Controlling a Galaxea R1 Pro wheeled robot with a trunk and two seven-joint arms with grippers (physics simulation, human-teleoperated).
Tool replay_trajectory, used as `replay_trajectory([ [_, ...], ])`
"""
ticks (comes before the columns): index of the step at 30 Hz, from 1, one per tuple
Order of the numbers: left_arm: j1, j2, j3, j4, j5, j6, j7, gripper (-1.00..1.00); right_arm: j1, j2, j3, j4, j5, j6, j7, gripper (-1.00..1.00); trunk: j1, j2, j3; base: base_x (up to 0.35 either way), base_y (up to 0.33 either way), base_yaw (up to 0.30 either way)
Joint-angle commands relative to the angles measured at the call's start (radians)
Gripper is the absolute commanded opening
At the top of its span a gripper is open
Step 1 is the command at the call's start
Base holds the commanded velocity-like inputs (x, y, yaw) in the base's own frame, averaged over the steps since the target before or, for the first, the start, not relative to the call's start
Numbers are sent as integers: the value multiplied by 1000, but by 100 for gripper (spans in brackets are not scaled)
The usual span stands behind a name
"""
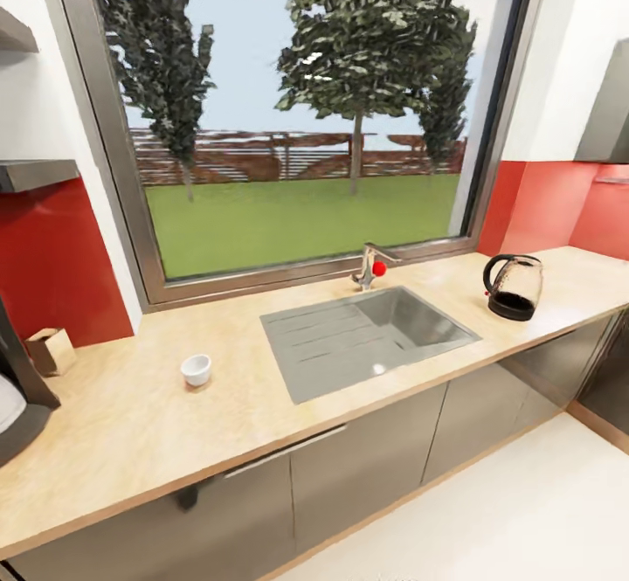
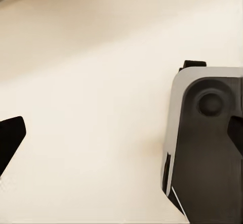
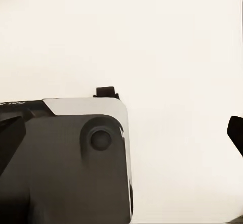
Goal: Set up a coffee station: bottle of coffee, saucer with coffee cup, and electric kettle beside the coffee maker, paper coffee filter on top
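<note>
Fingers (image 2: 10, 135) of the left gripper spread wide, nothing between; right fingers (image 3: 235, 130) likewise apart, both over pale floor. Judgement: transit, no item in hand. Glass electric kettle (image 1: 513, 287) stands far right on the wood-grain tabletop (image 1: 140, 424); small white coffee cup (image 1: 196, 370) left of the steel sink (image 1: 367, 336); dark coffee maker (image 1: 17, 397) at left edge. Next: approach, reach.

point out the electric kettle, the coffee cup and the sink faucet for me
electric kettle (image 1: 514, 287), head view, on its glass body at the right of the countertop
coffee cup (image 1: 196, 370), head view, on its white side wall, left of the sink
sink faucet (image 1: 370, 266), head view, on its metal spout by the red knob
</note>
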Motion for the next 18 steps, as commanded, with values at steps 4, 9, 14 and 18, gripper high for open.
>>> replay_trajectory([
  [4,-7,-14,-36,-3,-38,-9,1,100,-1,0,-8,1,10,0,-3,100,0,-2,-2,0,0,-300],
  [9,-11,-64,-140,-150,-134,-11,2,100,-1,0,-8,1,10,0,-4,100,0,-2,-2,0,0,-300],
  [14,-11,-114,-245,-348,-170,-11,0,100,-1,-3,-8,1,10,0,-4,100,0,-2,-2,0,0,-300],
  [18,-18,-146,-370,-500,-173,-9,-21,100,-1,-4,-8,1,10,0,-4,100,0,-2,-2,0,0,-300],
])
